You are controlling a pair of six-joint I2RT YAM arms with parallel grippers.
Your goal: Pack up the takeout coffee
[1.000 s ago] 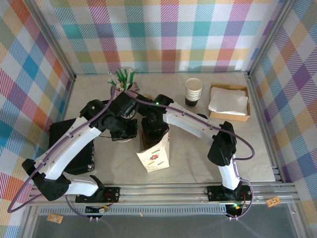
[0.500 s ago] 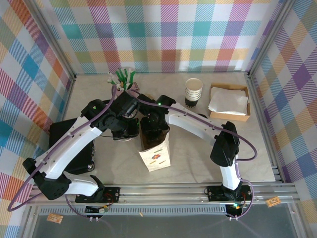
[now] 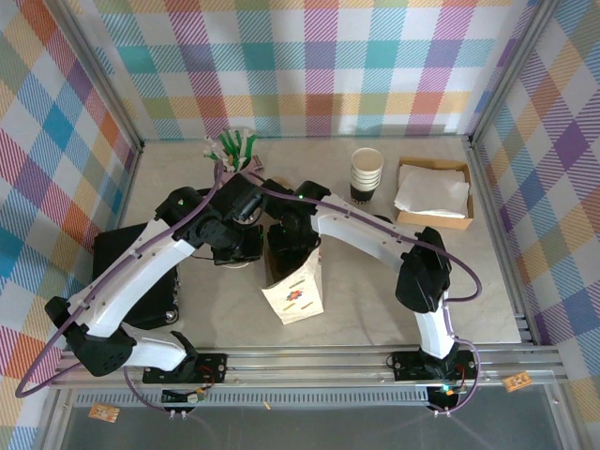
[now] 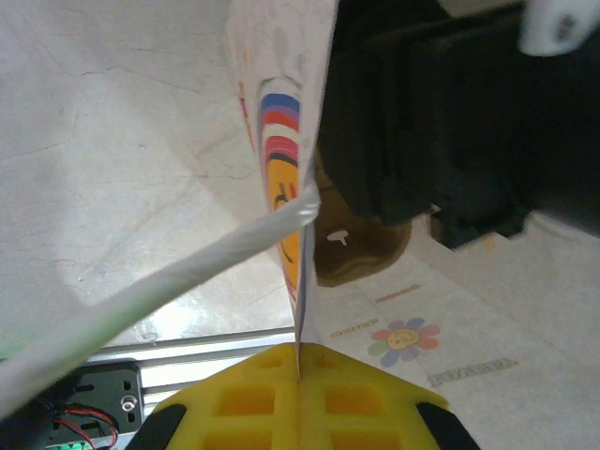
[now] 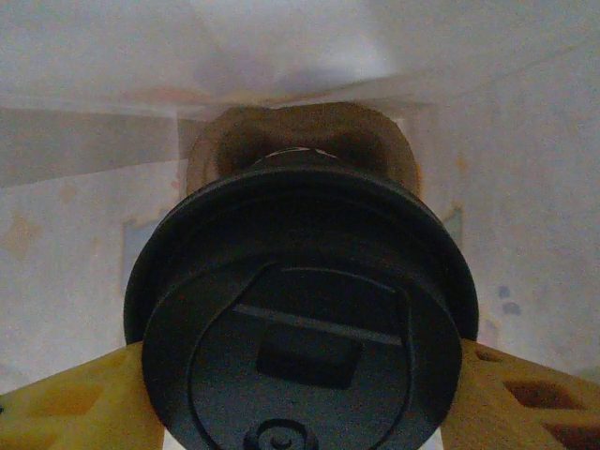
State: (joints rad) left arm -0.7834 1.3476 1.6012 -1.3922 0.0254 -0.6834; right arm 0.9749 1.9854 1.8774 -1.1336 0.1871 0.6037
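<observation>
Pinching the bag (image 4: 281,103) wall, left gripper (image 4: 298,380) is clamped (paper between); right gripper (image 5: 300,398) clasps the coffee (image 5: 300,281) inside.

The takeout coffee (image 5: 300,309) sat between the fingers of the right gripper (image 5: 300,412), inside the paper bag (image 5: 94,56), with bag walls ahead and to both sides. The bag's edge lay between the fingers of the left gripper (image 4: 298,394).

Coffee cup (image 5: 300,309) mostly hidden
The lid (image 5: 309,234) hides its paper body; the bottom edge cuts off the lid and the yellow fingers (image 5: 66,412) beside it.
</observation>
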